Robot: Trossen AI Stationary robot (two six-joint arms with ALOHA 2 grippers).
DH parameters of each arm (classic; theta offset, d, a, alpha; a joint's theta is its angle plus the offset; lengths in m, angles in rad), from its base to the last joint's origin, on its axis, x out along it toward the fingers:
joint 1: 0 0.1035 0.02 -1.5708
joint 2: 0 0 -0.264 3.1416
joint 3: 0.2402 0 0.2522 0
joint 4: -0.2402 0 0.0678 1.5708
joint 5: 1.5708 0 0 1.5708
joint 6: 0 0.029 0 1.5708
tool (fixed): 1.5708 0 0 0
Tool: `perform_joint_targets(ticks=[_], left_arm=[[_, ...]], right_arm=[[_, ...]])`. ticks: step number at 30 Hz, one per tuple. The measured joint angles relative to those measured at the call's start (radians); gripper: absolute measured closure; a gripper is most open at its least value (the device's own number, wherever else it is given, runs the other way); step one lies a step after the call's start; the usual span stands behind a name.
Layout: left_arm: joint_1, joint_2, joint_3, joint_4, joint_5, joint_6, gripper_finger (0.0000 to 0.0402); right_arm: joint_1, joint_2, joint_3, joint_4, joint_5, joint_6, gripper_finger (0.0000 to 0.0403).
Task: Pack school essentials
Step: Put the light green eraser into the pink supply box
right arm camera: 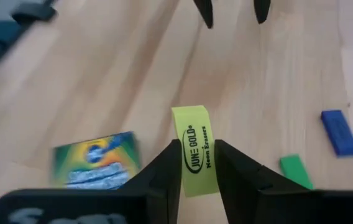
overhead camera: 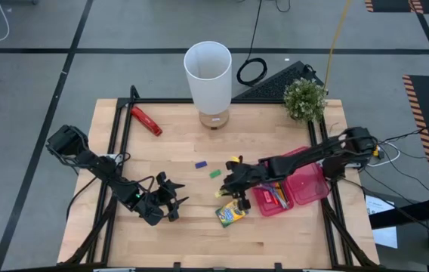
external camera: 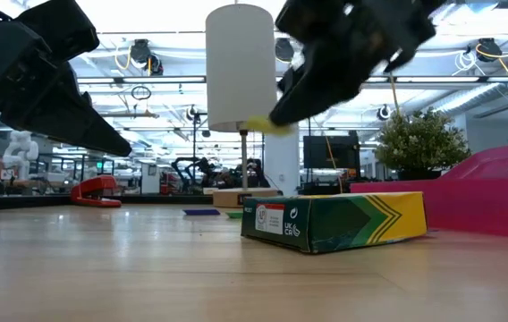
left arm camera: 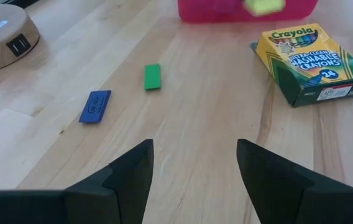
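A light wooden table top (overhead camera: 199, 227) framed with black bars is seen, set on a grey floor marked with dark lines. Beyond it, in the low view, a large hall with ceiling lights and ducts is visible. At the far edge a white cylindrical lamp on a round wooden base (overhead camera: 209, 75) and a small green potted plant (overhead camera: 305, 98) are placed, with a red-and-black hand tool (overhead camera: 146, 120) to the left.

One yellow-green cardboard crayon box (overhead camera: 231, 213) is lying flat near the table's middle. Two small erasers rest on the wood, one blue eraser (overhead camera: 200, 163) and one green eraser (overhead camera: 215, 173). A third, the yellow eraser (right arm camera: 195, 158), is clamped between the fingers of the right gripper (right arm camera: 196, 163), raised above the table beside the open pink translucent plastic case (overhead camera: 294, 189). The left gripper (left arm camera: 195, 163) is held spread and unloaded, low over the wood, well left of the box.
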Motion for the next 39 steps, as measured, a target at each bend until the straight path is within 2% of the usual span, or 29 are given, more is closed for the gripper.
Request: perform_joint_targets(ticks=[6, 11, 17, 28, 39], left_arm=[[0.001, 0.0, 0.0, 0.001, -0.006, 0.009, 0.0167], [0.013, 0.0, 0.0, 0.002, -0.006, 0.017, 0.0167], [0.031, 0.0, 0.0, 0.005, -0.006, 0.033, 0.0167], [0.064, 0.0, 0.0, 0.045, 0.007, 0.091, 0.0167], [0.115, 0.0, 0.0, 0.111, 0.04, 0.167, 0.0167]], right_arm=[[0.041, -0.112, 0.0, -0.129, 0.021, 0.161, 0.0321], [0.101, -0.171, 0.0, -0.256, 0.143, 0.302, 0.0321], [0.181, -0.202, 0.0, -0.401, 0.261, 0.554, 0.0321], [0.291, -0.202, 0.0, -0.607, 0.261, 1.022, 0.0321], [0.324, -0.202, -0.006, -0.863, 0.291, 1.408, 0.0321]])
